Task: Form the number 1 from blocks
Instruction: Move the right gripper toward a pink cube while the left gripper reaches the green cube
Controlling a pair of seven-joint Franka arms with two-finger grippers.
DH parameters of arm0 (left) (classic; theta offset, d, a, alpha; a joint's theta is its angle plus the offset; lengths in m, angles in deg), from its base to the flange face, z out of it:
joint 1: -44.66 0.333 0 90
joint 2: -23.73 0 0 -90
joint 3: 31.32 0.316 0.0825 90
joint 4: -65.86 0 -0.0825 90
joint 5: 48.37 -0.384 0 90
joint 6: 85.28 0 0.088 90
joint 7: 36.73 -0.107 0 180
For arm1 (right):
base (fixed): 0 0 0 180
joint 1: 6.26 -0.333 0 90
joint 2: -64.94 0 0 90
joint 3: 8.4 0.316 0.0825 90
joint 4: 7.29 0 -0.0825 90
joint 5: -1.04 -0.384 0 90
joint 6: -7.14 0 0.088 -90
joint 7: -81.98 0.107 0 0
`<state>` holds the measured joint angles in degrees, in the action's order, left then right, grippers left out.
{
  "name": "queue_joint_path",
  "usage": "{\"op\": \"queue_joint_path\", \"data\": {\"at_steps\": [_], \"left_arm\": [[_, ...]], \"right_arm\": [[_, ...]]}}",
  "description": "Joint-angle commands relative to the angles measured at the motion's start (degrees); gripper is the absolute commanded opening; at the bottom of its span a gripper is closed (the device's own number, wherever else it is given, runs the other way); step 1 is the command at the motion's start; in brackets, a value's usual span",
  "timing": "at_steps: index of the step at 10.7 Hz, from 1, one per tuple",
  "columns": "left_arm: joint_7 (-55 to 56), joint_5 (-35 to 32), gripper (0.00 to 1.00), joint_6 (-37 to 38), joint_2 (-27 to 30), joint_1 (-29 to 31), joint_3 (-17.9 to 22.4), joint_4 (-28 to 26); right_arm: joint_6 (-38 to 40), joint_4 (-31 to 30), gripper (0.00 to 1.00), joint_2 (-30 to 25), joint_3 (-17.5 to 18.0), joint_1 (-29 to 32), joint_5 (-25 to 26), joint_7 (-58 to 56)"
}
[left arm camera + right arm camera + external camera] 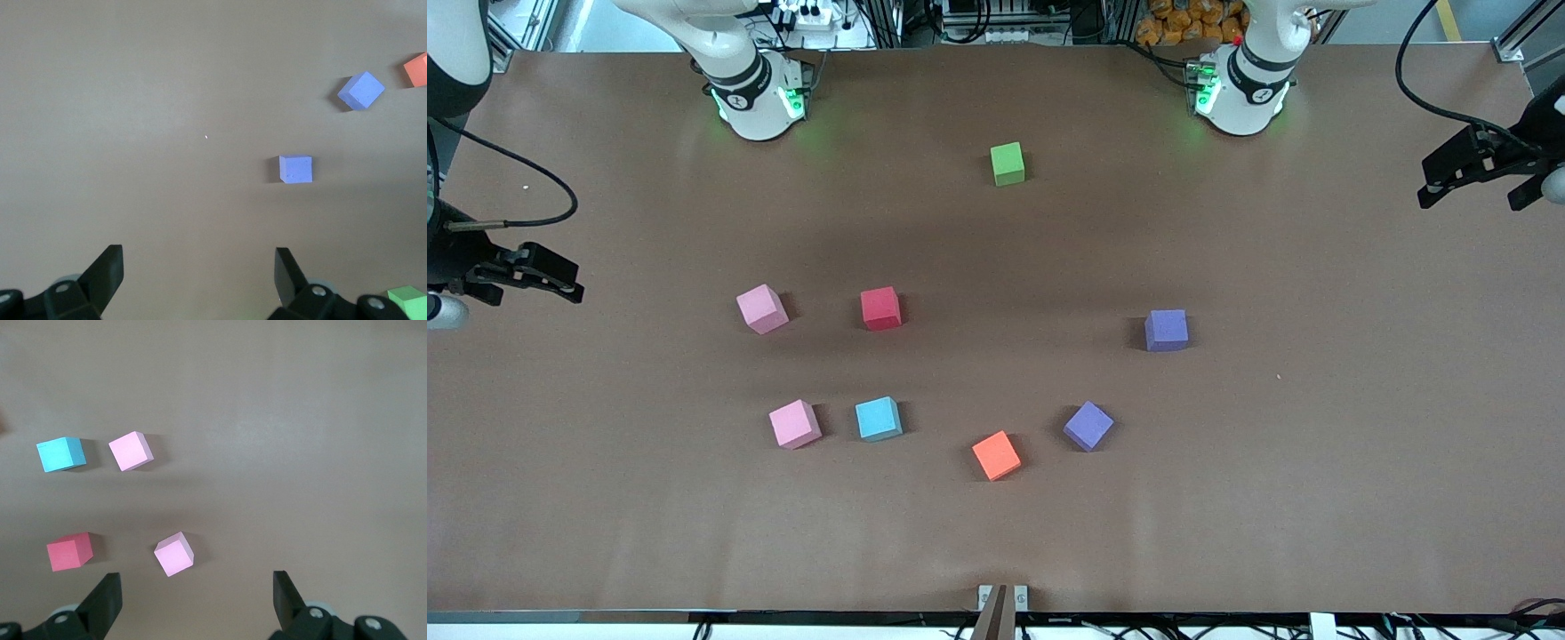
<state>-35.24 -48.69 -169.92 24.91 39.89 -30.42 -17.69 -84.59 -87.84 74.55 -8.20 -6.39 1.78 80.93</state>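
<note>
Waiting over the counter [1316, 462] ends, both arms idle.
Left gripper [1485, 182] and right gripper [529, 276] gape wide, empty; blocks [881, 308] lie scattered.

A wide matte brown tabletop [1316, 498] fills the view — evenly lit, with soft shadows. Along its top edge stand silver aluminium frame rails [925, 18], black cables and a heap of orange objects [1183, 22].
</note>
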Motion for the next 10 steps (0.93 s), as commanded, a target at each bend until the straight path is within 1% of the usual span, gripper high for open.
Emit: {"op": "queue_joint_path", "data": {"at_steps": [1,6,7,8,9,10], "left_arm": [[0.27,-0.64,1.00,0.71,0.23,-1.03,0.86,0.14],[-0.35,0.41,1.00,0.71,-1.18,-1.82,-0.02,-0.48],[0.00,0.41,1.00,0.62,-1.09,-3.04,-0.89,-0.56],[0.79,0.85,1.00,0.71,-1.09,-3.57,-3.08,-0.65],[1.67,2.68,1.00,0.71,-1.09,-3.75,-5.27,-1.26],[3.85,6.18,1.00,0.45,-1.18,-4.89,-5.82,-1.79]], "right_arm": [[0.59,0.48,1.00,0.05,0.50,0.57,0.23,-0.71],[0.59,0.48,1.00,0.05,0.50,0.57,0.14,-0.71],[0.59,0.31,1.00,0.05,0.50,0.48,0.05,-0.62],[0.59,-0.04,1.00,0.14,0.50,0.48,-0.12,-0.54],[0.50,-0.39,1.00,0.48,0.50,0.31,-0.13,-0.45],[0.06,-1.00,1.00,0.66,0.50,0.22,-0.21,-0.53]]}}
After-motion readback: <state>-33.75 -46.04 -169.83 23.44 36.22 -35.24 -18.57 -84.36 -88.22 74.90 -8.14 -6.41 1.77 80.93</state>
